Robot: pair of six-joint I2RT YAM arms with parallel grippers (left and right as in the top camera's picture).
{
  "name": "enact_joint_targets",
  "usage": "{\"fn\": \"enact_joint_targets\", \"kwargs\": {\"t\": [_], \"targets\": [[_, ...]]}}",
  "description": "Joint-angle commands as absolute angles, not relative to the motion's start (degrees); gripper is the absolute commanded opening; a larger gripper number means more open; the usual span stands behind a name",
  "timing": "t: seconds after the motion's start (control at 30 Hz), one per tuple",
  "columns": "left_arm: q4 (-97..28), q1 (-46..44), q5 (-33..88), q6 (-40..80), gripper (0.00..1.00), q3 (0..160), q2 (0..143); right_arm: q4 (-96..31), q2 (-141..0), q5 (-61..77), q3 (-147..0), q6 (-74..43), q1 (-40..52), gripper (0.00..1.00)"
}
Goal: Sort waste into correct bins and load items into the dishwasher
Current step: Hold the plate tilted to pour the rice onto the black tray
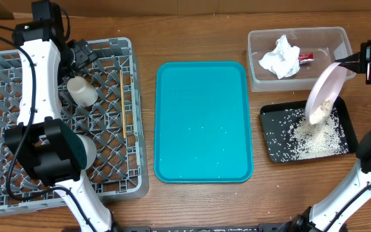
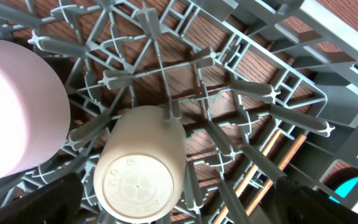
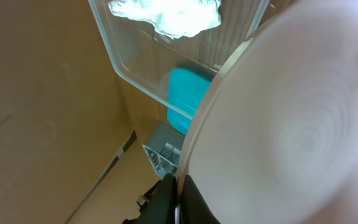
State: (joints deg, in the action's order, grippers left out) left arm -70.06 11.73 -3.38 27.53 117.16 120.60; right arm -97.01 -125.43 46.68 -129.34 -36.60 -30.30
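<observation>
The right end effector (image 1: 340, 63) is pinching the rim of the small pinkish-white bowl (image 1: 324, 93), holding it tilted over the black tray (image 1: 270, 151), where rice crumbs (image 1: 317, 135) are lying. The bowl is looking light, rigid, slick and breakable, so a firm rim grip is seeming right. The left end effector (image 1: 80, 57) is hanging open over the dish rack (image 1: 137, 116).

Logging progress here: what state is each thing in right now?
cup: upside down in dish rack.
pinkish bowl: tipped over black tray, crumbs inside.
right gripper: shut on pinkish bowl's rim.
left gripper: open, above dish rack.
clear tub: holds napkin and red wrapper.
teal tray: a few specks.
</observation>
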Motion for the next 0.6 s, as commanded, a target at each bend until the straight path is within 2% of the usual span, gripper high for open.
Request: {"fn": "enact_joint_targets", "kwargs": {"t": [0.0,0.57], "targets": [[-70.00,11.60,-2.96,28.51,1.00,118.50,120.53,-97.08,-123.31,52.80,-130.15,-32.38,-31.09,0.03],[-70.00,11.60,-2.96,28.51,1.00,118.50,120.53,-97.08,-123.35,53.91,-129.27,-31.81,-32.25,0.03]]}}
